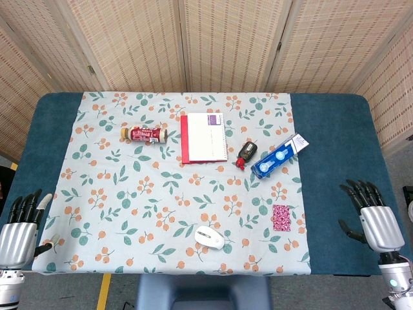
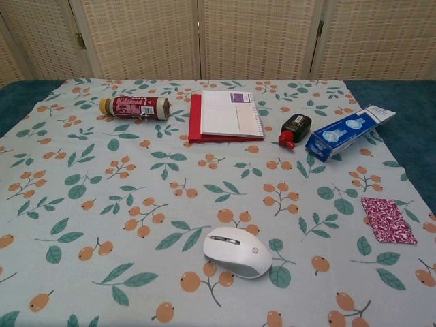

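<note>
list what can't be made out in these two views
- Left hand and right hand: outside the chest view's frame; in the head view the bottom edge cuts off their arms.
- Bottle label: print too small, both views.
- Notebook page: writing too small.
- Blue box: contents unseen.

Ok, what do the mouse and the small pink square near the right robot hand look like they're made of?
Mouse: probably hard plastic, white with a soft sheen on its rounded shell. Pink square: flat and thin, patterned, perhaps cloth or a foil packet; the look leaves it open.
</note>
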Tool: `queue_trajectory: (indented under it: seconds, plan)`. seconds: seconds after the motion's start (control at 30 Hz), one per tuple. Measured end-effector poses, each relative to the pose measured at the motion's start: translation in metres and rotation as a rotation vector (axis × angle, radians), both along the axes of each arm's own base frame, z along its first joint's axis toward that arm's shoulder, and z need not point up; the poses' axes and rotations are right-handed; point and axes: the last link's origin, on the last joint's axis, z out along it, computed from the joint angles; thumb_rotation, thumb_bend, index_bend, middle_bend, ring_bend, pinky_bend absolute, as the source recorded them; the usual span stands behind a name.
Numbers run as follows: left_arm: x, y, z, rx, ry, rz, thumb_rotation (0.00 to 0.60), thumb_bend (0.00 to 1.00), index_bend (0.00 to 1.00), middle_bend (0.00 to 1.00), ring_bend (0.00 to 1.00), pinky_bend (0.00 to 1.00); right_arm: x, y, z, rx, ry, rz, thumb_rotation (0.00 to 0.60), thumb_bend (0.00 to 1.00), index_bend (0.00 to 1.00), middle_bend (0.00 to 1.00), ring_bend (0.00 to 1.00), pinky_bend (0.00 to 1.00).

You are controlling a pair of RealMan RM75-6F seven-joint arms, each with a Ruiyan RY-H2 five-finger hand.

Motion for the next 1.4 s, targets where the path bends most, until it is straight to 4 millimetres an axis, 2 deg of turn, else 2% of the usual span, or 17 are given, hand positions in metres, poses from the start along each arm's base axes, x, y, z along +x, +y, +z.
queue_trajectory:
  seconds: [0.47, 1.0, 1.17, 1.27, 1.3, 1.4]
  plan:
    - [-0.004, -0.006, 0.004, 0.000, 0.002, 0.024, 0.600, 0.23, 0.12, 0.03, 0.07, 0.00, -0.004, 0.008, 0.002, 0.000, -0.009, -0.010, 0.600, 0.34, 0.14, 0.12, 0.01, 0.00]
    - [-0.006, -0.009, 0.005, -0.007, -0.008, 0.030, 0.600, 0.23, 0.12, 0.03, 0.07, 0.00, 0.000, 0.013, 0.001, 0.014, -0.067, -0.009, 0.600, 0.34, 0.14, 0.11, 0.00, 0.00]
    - [-0.009, -0.011, 0.004, -0.011, -0.012, 0.039, 0.600, 0.23, 0.12, 0.03, 0.07, 0.00, 0.005, 0.008, -0.007, 0.065, -0.059, -0.024, 0.600, 0.34, 0.17, 0.09, 0.00, 0.00]
    - [-0.011, -0.011, 0.003, -0.015, -0.015, 0.049, 0.600, 0.23, 0.12, 0.03, 0.07, 0.00, 0.006, 0.003, -0.014, 0.105, -0.064, -0.042, 0.599, 0.34, 0.18, 0.03, 0.00, 0.00]
    - [-0.013, -0.011, 0.003, -0.016, -0.016, 0.053, 0.600, 0.23, 0.12, 0.03, 0.07, 0.00, 0.007, 0.002, -0.017, 0.117, -0.067, -0.049, 0.592, 0.34, 0.18, 0.01, 0.00, 0.00]
    - [-0.014, -0.012, 0.003, -0.017, -0.019, 0.056, 0.600, 0.23, 0.12, 0.03, 0.07, 0.00, 0.008, -0.002, -0.026, 0.165, -0.079, -0.072, 0.514, 0.32, 0.21, 0.00, 0.00, 0.00]
